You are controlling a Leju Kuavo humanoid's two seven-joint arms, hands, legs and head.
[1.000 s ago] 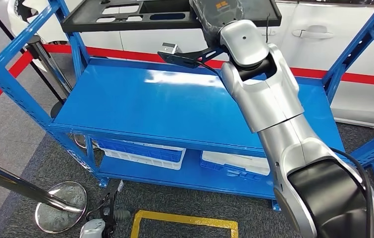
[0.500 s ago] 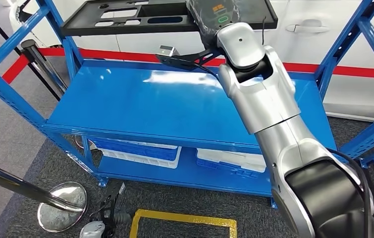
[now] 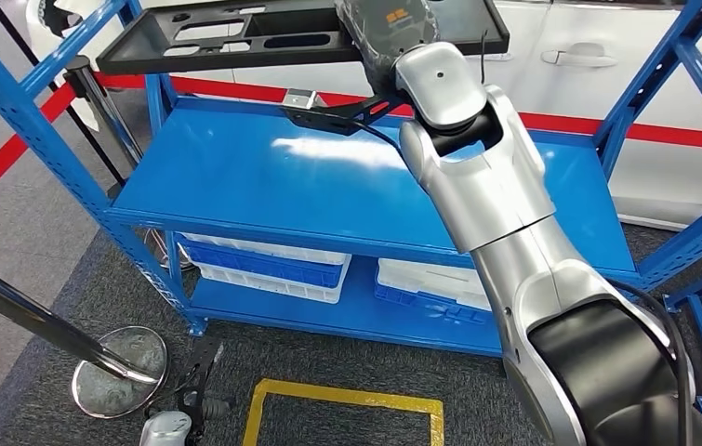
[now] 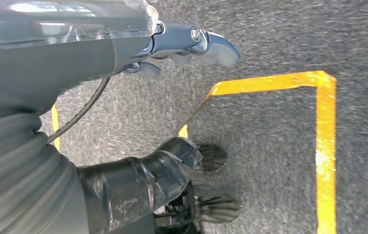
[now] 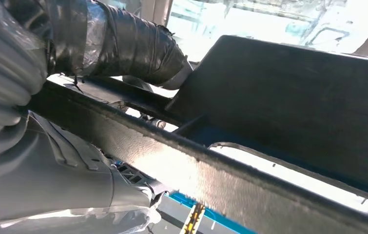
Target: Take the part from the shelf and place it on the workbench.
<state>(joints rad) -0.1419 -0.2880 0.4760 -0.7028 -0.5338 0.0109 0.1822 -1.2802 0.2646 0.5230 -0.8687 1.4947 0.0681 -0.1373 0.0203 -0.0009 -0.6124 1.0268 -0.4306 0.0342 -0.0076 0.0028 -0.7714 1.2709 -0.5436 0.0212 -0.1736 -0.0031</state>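
Shelving (image 3: pixel 347 200) of blue steel stands in front of the robot, and the black part (image 3: pixel 235 39), a flat panel with cut-outs, is lifted above its top board in the head view. The right hand (image 3: pixel 393 28) grips the part at its near edge; in the right wrist view a taped finger (image 5: pixel 123 46) lies over the black rim (image 5: pixel 230 180) while the thumb sits beneath it. The left hand (image 4: pixel 138 112) hangs above grey carpet with yellow floor tape (image 4: pixel 325 146), fingers apart and holding nothing. White and blue bins (image 3: pixel 268 265) rest on the lower shelf, and a chrome post base (image 3: pixel 119 372) stands on the floor beside the unit.
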